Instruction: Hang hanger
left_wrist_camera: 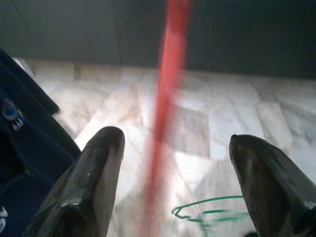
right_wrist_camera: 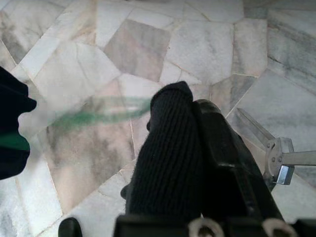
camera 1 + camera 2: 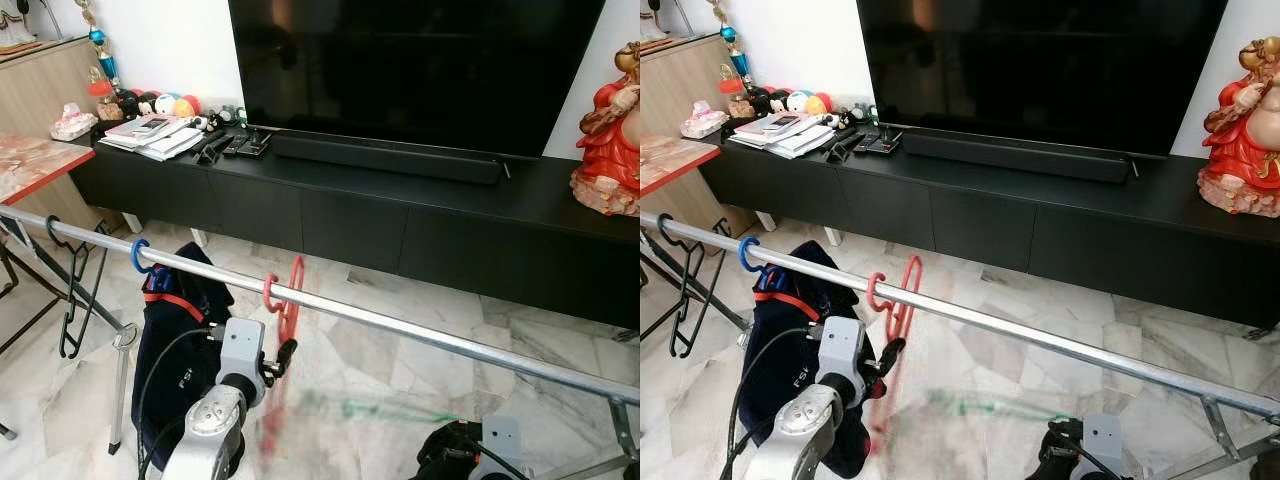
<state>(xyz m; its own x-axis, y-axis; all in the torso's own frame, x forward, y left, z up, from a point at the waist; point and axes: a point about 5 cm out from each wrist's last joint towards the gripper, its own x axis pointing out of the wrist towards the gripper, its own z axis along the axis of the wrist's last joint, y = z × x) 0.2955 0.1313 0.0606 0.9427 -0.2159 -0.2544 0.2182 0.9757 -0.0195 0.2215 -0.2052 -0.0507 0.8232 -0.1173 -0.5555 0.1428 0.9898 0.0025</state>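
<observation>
A red hanger (image 3: 283, 310) hangs by its hook on the long silver rail (image 3: 420, 333), its body blurred below the rail. My left gripper (image 1: 175, 140) is just under the rail. It is open, and the red hanger's blurred bar runs between its black fingers (image 1: 94, 168) without touching them. My right gripper (image 2: 190, 98) is low on the right, shut, one finger in a black knit cover. A blurred green hanger (image 3: 390, 408) stretches from its tips out over the floor; the exact grip point is hidden.
On the rail to the left hang a blue hanger (image 3: 138, 255) with a dark navy garment (image 3: 175, 330) and a black hanger (image 3: 68, 300). A long black TV cabinet (image 3: 350, 215) stands behind, with a red statue (image 3: 610, 140) on its right end. The floor is marble.
</observation>
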